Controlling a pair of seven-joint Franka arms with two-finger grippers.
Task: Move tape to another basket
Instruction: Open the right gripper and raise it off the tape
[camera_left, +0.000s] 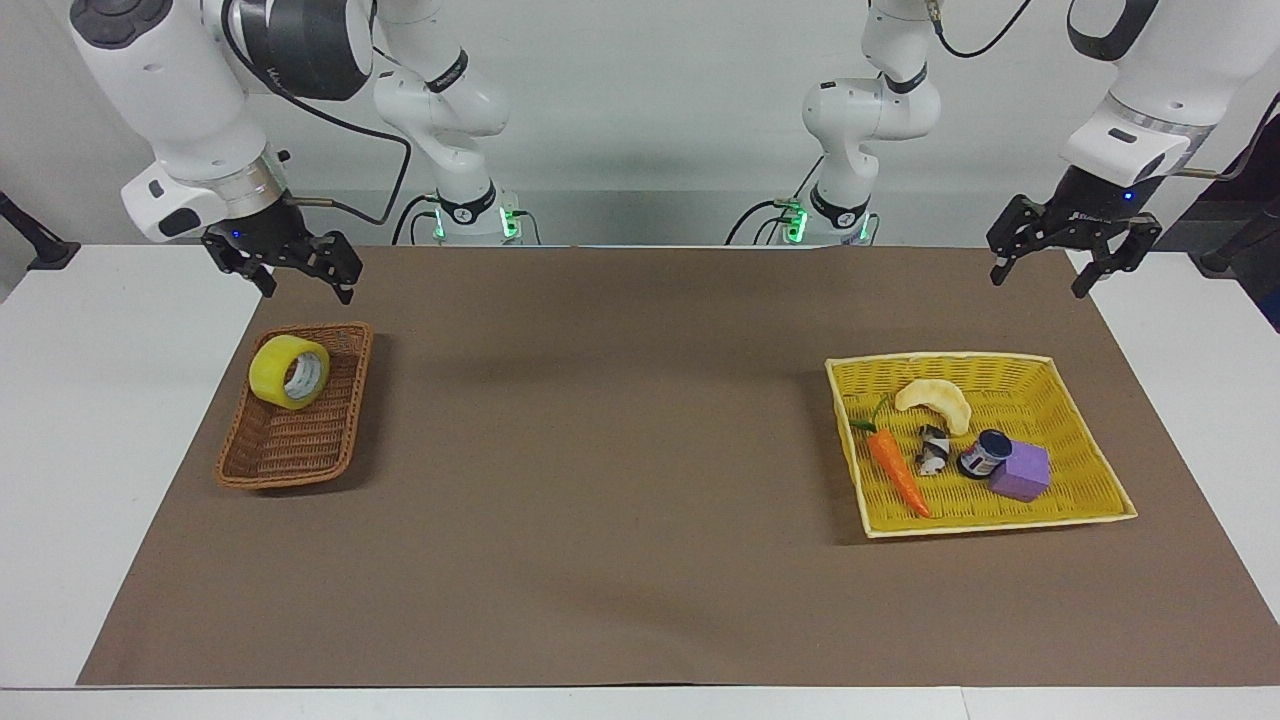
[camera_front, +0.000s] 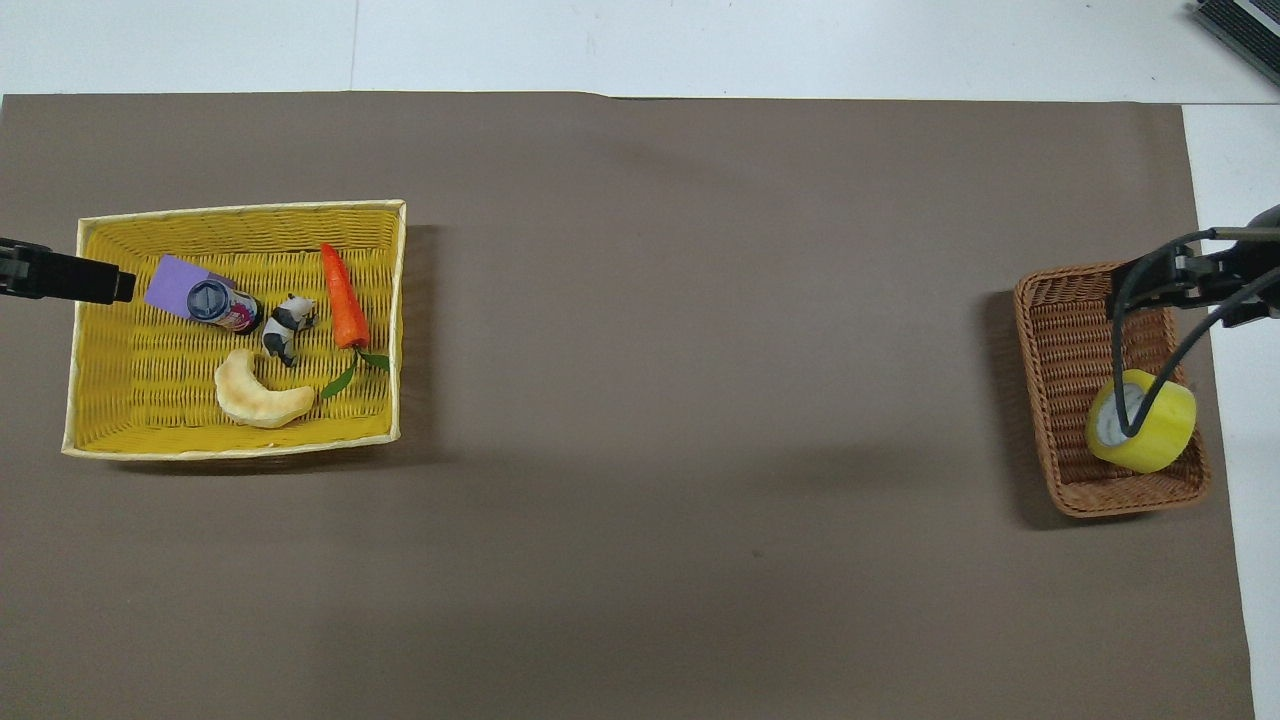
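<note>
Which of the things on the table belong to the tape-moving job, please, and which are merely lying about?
Job:
- tape
- brown basket holding it

Lying about:
- yellow basket
- carrot
- panda figure
- purple block
- jar
- croissant

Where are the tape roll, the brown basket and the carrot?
tape roll (camera_left: 288, 372), facing view, on its yellow outer band.
brown basket (camera_left: 283, 449), facing view, on the bare woven floor.
carrot (camera_front: 345, 302), overhead view, on the middle of its orange body.

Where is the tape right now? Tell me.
The tape lies in the brown basket at the right arm's end of the table, at the basket's end nearer the robots.
</note>
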